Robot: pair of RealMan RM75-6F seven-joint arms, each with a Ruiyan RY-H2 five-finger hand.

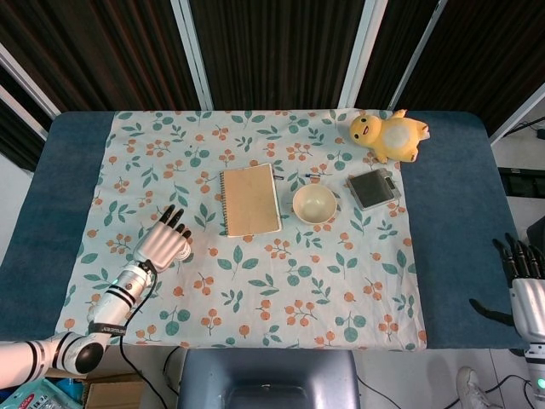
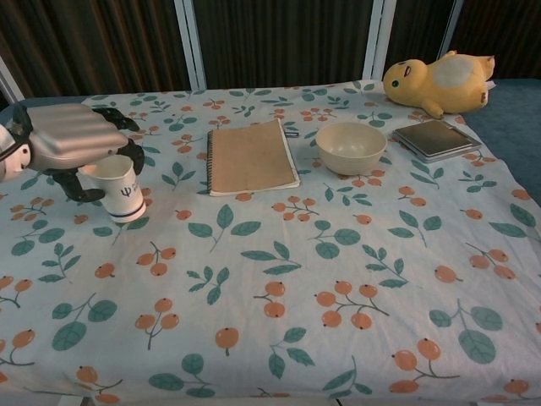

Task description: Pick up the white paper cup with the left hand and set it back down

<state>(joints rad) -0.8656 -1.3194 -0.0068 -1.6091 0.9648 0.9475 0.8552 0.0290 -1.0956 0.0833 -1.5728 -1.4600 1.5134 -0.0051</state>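
White paper cup [image 2: 120, 189] stood near left edge of flowered cloth [image 2: 279, 254], tipped a little, bottom looking to be just off cloth or barely touching. Wrapped by left robot hand [image 2: 72, 144] from above and behind, fingers curled round rim. Probably lifting part just started; raising higher and setting back down not done yet. Hidden under hand in head view. Beside, well apart: notebook [image 2: 250, 156], bowl [image 2: 351, 146], dark flat pad [image 2: 436, 137], yellow duck toy [image 2: 439, 79]. Right robot hand [image 1: 521, 281] off bench at right edge, holding nothing, fingers spread.
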